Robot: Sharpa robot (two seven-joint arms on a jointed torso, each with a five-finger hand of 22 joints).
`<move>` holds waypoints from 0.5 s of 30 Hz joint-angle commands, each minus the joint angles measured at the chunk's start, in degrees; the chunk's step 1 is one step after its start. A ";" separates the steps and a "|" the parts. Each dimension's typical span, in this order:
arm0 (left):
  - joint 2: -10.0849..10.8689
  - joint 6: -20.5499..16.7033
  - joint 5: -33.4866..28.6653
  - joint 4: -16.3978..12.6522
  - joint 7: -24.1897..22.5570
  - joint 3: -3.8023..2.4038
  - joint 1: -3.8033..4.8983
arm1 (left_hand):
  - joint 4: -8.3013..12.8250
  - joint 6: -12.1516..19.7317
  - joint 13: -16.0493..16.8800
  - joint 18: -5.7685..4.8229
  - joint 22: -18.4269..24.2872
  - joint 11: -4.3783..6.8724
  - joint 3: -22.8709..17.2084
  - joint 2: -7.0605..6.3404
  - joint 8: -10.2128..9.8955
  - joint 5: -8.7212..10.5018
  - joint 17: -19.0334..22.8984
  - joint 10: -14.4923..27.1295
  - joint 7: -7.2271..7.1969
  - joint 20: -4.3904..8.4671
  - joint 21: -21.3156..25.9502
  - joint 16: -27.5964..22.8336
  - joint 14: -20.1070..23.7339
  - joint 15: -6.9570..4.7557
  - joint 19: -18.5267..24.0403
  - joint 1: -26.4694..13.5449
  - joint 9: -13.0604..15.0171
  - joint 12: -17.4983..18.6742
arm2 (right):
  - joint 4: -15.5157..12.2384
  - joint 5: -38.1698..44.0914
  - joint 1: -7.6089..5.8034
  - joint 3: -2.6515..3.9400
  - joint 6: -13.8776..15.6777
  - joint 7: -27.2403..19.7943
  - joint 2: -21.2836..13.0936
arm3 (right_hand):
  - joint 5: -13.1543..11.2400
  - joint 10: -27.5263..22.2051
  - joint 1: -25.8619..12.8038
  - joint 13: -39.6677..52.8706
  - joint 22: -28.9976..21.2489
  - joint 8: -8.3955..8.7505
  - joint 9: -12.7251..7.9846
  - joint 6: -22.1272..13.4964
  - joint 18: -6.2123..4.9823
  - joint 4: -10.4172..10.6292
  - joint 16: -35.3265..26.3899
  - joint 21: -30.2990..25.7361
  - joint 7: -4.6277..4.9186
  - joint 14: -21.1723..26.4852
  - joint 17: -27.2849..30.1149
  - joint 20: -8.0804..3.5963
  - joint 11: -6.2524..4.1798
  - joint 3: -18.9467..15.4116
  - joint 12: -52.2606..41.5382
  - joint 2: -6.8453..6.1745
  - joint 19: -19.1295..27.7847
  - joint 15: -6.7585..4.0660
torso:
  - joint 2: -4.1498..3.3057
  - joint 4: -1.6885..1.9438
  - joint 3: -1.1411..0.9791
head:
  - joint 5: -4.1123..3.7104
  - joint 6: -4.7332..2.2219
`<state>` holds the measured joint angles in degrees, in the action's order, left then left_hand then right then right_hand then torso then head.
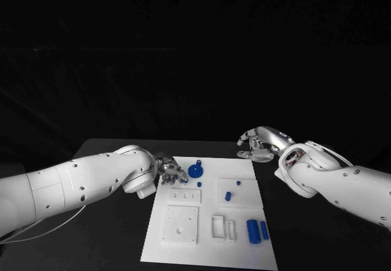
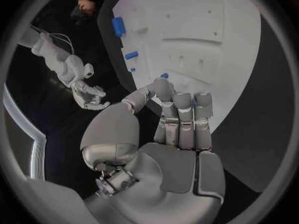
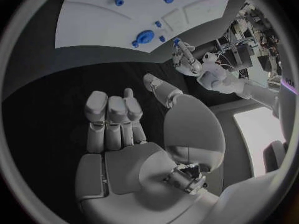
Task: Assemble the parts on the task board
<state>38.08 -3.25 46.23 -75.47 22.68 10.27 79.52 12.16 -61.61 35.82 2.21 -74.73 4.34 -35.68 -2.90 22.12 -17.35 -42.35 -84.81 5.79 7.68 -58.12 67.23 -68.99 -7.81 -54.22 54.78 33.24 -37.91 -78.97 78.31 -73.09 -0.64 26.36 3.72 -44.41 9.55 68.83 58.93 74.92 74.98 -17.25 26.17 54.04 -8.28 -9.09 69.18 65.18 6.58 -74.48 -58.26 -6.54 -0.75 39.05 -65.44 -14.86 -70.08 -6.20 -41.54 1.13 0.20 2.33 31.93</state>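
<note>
I see the white board [image 1: 208,217] flat on the black table [image 1: 114,237], left hand [image 1: 169,171] pinching a blue part [image 1: 184,179], right hand [image 1: 262,144] curled empty.

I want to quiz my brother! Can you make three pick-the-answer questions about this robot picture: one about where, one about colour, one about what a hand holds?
1. The board is: A white, B red, C green.
2. The round blue piece lies: A beside the left hand, B off the board, C on the floor.
3. The right hand holds: A a blue piece, B nothing, C the board.
Answers: 1 A, it is plain white; 2 A, it sits by those fingers; 3 B, its curled fingers are empty.
</note>
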 commanded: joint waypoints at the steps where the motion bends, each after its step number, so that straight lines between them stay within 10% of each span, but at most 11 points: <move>1: -0.36 3.40 5.63 -0.25 3.58 0.36 0.06 | 0.47 -4.72 1.83 0.78 -0.46 1.34 0.08 0.26 -0.34 -0.43 -0.45 -0.52 -4.94 6.82 -0.91 1.74 -2.66 -3.26 -1.12 0.55 3.87 -2.54 | -0.06 -2.42 -0.26 0.09 0.36 -1.07 -0.13 | 0.37 -1.42 0.67 1.79 0.25 0.17 0.04 0.31 -6.72 -0.02 -0.23 -0.40 0.26 -0.10 0.02 0.07 1.13 -0.33 0.23 -0.10 0.43 0.30 | -0.03 0.08 0.01 | 0.26 0.51; 8: -1.08 3.14 7.55 -0.19 4.06 3.35 0.06 | 1.22 -5.44 8.81 2.43 -1.37 2.23 0.06 1.14 -0.63 -4.46 -0.73 2.08 -5.89 8.48 -5.56 7.50 -5.27 -4.75 -6.09 -0.90 6.18 -12.91 | 0.11 -2.59 -0.48 0.19 0.39 -1.06 0.00 | 1.76 -1.35 0.69 1.75 0.31 0.12 0.08 0.39 -6.72 0.07 -0.31 -0.45 0.23 -0.17 -0.03 0.13 1.10 -0.64 0.19 -0.07 0.39 0.26 | -0.02 0.20 0.00 | 0.53 1.29; 15: -2.53 1.75 7.86 1.04 3.89 3.56 -0.26 | 1.62 -6.01 9.62 3.56 -1.29 2.55 -0.08 1.24 -0.74 -5.73 -0.15 2.71 -6.22 8.52 -7.38 8.94 -6.09 -5.11 -8.00 -1.57 7.41 -15.13 | 0.21 -2.62 -0.55 0.22 0.32 -1.05 0.11 | 2.36 -1.41 0.72 1.68 0.33 0.11 0.09 0.42 -6.72 0.11 -0.35 -0.48 0.22 -0.21 -0.07 0.14 1.08 -0.75 0.27 -0.04 0.36 0.25 | -0.13 0.08 0.09 | 0.34 1.72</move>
<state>35.74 -1.30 52.74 -74.55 26.16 13.84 79.38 12.85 -61.78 45.41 3.71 -74.94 4.44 -35.00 -1.72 21.25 -22.81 -42.54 -84.91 5.14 10.35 -65.22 75.94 -70.23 -8.38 -61.36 53.60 34.94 -52.89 -78.83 76.03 -73.61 -0.46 26.56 3.26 -44.33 11.54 68.78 59.15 74.92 74.98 -17.25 26.17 54.04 -8.27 -8.93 69.18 64.97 6.58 -74.41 -58.25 -6.45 -0.65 38.58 -65.44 -15.08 -69.99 -6.12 -41.60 1.27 0.19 2.89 33.46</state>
